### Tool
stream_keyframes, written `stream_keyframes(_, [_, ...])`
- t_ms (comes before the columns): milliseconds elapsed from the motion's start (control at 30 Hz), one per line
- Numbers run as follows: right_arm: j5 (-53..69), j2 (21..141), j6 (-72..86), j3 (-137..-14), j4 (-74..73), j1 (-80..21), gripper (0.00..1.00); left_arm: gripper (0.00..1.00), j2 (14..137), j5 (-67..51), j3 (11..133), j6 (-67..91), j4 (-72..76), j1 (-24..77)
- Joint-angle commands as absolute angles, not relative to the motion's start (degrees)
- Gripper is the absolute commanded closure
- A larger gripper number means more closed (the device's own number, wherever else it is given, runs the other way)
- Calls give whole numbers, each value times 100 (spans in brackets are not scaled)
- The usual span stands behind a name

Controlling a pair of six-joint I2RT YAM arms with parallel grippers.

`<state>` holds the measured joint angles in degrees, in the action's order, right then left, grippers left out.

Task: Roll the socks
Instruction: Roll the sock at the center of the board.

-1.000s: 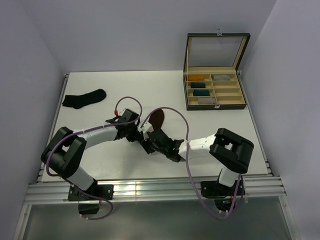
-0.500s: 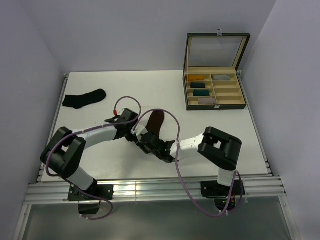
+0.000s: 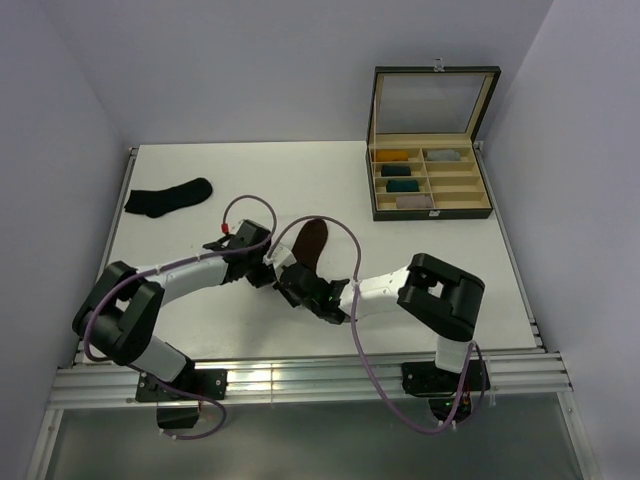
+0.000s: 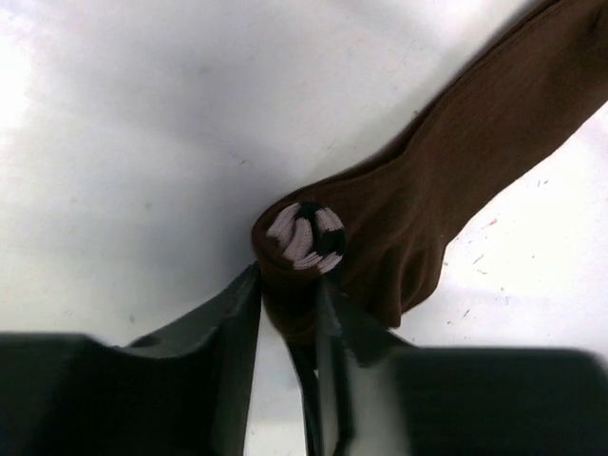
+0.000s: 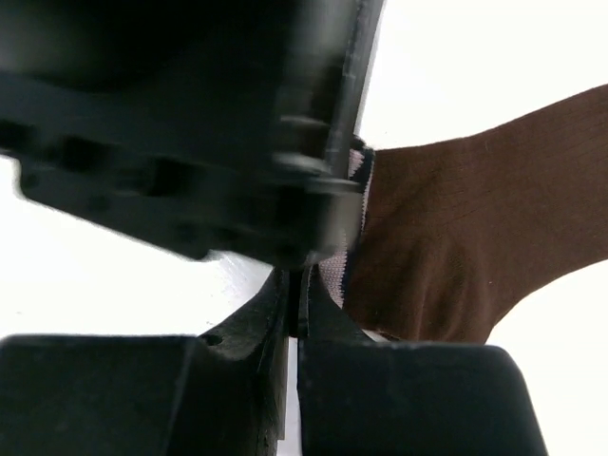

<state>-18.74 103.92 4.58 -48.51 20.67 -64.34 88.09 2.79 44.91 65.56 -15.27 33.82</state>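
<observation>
The dark brown sock (image 3: 311,243) lies mid-table, and its striped cuff end is rolled into a small coil (image 4: 304,237). My left gripper (image 4: 288,285) is opening around that rolled part, one finger on each side of it. My right gripper (image 5: 296,280) sits right beside it with its jaws pressed together; the pale striped cuff (image 5: 350,261) lies just to the right of its fingers. The left gripper's body hides what lies past the right gripper's tips. In the top view both grippers (image 3: 266,272) (image 3: 287,277) meet at the sock's near end. The black sock (image 3: 168,197) lies flat at the far left.
An open compartment box (image 3: 482,190) at the back right holds mustard, teal and grey rolled bundles. Walls close in the table on the left, back and right. Purple cables loop over both arms.
The right gripper has closed from open to shut beside the left gripper at the sock's cuff. The left arm has shifted slightly while loosening its grip on the roll.
</observation>
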Motion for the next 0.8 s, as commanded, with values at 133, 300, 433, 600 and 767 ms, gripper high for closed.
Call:
stream_keyframes(133, [-37, 9941, 1265, -4597, 1283, -5705, 100, 36, 8043, 369, 4114, 6916, -1442, 3305])
stream_keyframes(300, [1571, 9905, 1880, -4448, 1598, -5151, 100, 26, 7463, 597, 3859, 7189, -1257, 3234])
stream_keyframes(433, [2670, 10072, 2503, -4316, 2021, -4642, 100, 26, 7155, 572, 3473, 7295, -837, 3234])
stream_keyframes(600, [4065, 10590, 3146, -4245, 2767, -4035, 100, 27, 7242, 229, 3322, 7189, -370, 3234])
stream_keyframes(767, [4807, 11082, 3700, -4323, 3165, -3587, 100, 29, 7304, 53, 3173, 7207, -89, 3243])
